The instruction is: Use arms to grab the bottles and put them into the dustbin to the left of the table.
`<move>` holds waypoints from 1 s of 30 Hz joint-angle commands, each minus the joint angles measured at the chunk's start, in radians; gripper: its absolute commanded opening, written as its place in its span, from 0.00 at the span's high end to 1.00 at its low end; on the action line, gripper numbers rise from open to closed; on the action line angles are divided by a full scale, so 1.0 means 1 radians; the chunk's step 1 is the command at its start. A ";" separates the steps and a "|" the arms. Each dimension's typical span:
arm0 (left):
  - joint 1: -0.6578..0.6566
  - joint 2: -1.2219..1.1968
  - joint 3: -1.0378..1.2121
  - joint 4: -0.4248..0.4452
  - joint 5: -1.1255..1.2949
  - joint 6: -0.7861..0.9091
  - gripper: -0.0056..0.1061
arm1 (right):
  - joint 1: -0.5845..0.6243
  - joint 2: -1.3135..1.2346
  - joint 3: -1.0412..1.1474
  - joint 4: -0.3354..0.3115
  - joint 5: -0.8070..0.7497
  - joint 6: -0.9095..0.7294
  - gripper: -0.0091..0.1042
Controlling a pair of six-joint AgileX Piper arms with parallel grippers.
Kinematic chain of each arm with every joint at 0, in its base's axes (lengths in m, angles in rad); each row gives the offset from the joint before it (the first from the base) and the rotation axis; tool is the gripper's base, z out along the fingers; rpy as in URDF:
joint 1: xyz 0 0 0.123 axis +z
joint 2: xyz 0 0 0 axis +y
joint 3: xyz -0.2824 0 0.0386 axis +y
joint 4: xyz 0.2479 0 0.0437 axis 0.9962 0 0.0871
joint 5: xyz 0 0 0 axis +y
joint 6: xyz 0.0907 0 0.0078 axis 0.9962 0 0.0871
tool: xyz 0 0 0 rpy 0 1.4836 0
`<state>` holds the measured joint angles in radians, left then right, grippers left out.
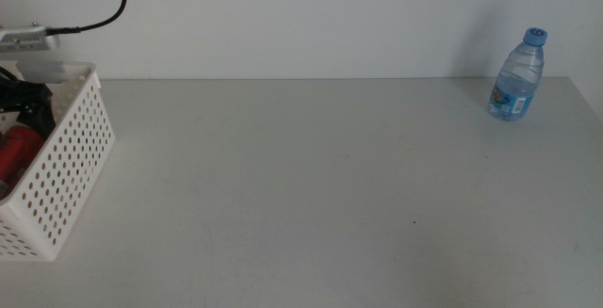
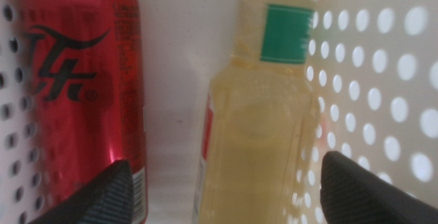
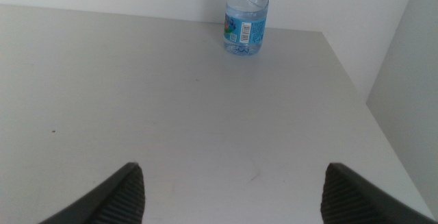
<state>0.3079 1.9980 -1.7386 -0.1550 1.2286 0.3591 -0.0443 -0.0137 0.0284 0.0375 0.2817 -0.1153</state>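
Note:
The white perforated dustbin (image 1: 66, 157) stands at the table's left end. My left gripper (image 2: 227, 162) is down inside it, open; in the middle view its black arm (image 1: 21, 99) shows above the rim. A red soda can (image 2: 82, 87) and a pale-yellow tea bottle (image 2: 256, 135) with a green label lie on the bin's floor, the bottle between the spread jaws and untouched. The can (image 1: 19, 150) also shows red through the bin's top. A small blue water bottle (image 1: 517, 74) stands upright at the far right. My right gripper (image 3: 233, 169) is open and well short of that bottle (image 3: 246, 15).
The light-grey table (image 1: 311, 176) ends just right of the water bottle, and its right edge (image 3: 356, 94) shows in the right wrist view. A white wall runs behind it. The dustbin's perforated wall (image 2: 383, 66) is close beside the left gripper.

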 commanded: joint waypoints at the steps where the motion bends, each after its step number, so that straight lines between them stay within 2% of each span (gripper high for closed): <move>1: -0.010 -0.105 -0.035 -0.025 0.048 -0.019 0.11 | -0.006 -0.021 -0.009 -0.009 -0.078 -0.007 0.34; 5: -0.065 -0.213 -0.035 -0.028 -0.031 0.045 0.11 | -0.006 -0.021 -0.009 -0.009 -0.078 -0.007 0.34; 10: -0.165 -0.334 -0.035 -0.103 -0.065 0.081 0.11 | -0.006 -0.021 -0.009 -0.009 -0.078 -0.007 0.34; 14: -0.262 -0.425 -0.031 -0.106 -0.062 0.117 0.11 | -0.006 -0.021 -0.009 -0.009 -0.078 -0.007 0.34; 17: -0.311 -0.492 -0.003 -0.142 -0.056 0.109 0.11 | -0.006 -0.021 -0.009 -0.009 -0.078 -0.007 0.34; 21: -0.387 -0.652 0.142 -0.150 -0.144 0.107 0.11 | -0.006 -0.021 -0.009 -0.009 -0.078 -0.007 0.34; 25: -0.484 -0.858 0.378 -0.142 -0.355 0.070 0.11 | -0.006 -0.021 -0.009 -0.009 -0.078 -0.007 0.34; 30: -0.612 -1.102 0.690 -0.087 -0.647 0.002 0.11 | -0.006 -0.021 -0.009 -0.009 -0.078 -0.007 0.34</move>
<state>-0.2728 0.9626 -1.0888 -0.2453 0.7353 0.3987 -0.0443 -0.0137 0.0284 0.0375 0.2817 -0.1153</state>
